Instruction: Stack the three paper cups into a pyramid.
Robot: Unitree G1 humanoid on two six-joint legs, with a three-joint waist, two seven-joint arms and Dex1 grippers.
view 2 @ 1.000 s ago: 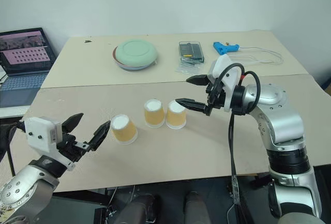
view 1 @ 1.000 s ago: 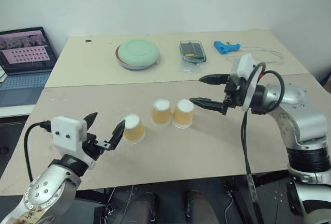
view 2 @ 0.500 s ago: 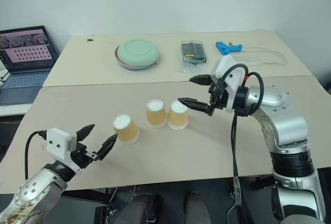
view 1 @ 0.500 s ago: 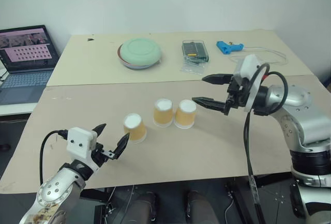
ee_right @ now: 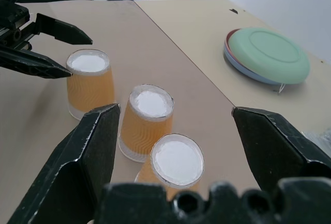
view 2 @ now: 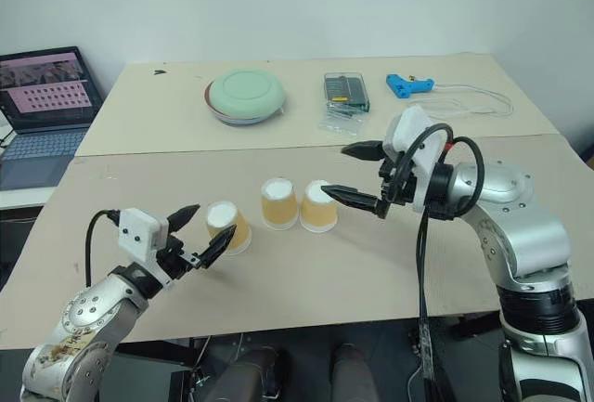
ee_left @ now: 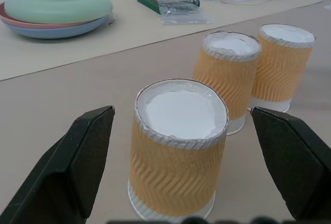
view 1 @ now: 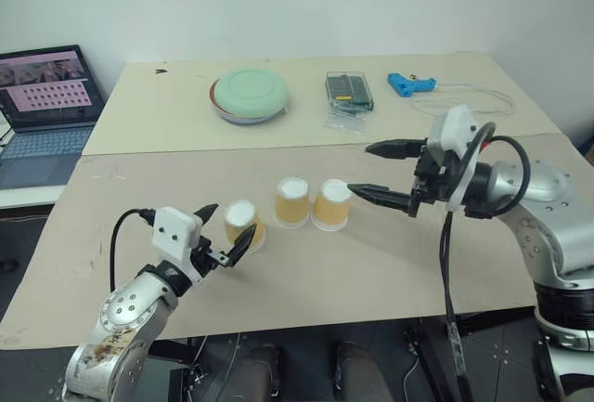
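Three upside-down paper cups [ee_right: 142, 131] stand in a diagonal row on the tan tabletop [ee_right: 170, 48]. The right claw [ee_right: 173, 154] hangs spread above the nearest cup. The left claw [ee_right: 44, 45], also spread, flanks the farthest cup. Beyond the cups sit stacked plates [ee_right: 266, 56].

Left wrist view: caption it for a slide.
Open left gripper flanks the nearest upside-down paper cup; two more cups stand close together behind.

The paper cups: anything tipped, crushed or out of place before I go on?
Nothing stands out. All three stand upside down, white bases up, undamaged. The left cup stands apart, between the open left hand's fingers; the middle cup and right cup stand close together.
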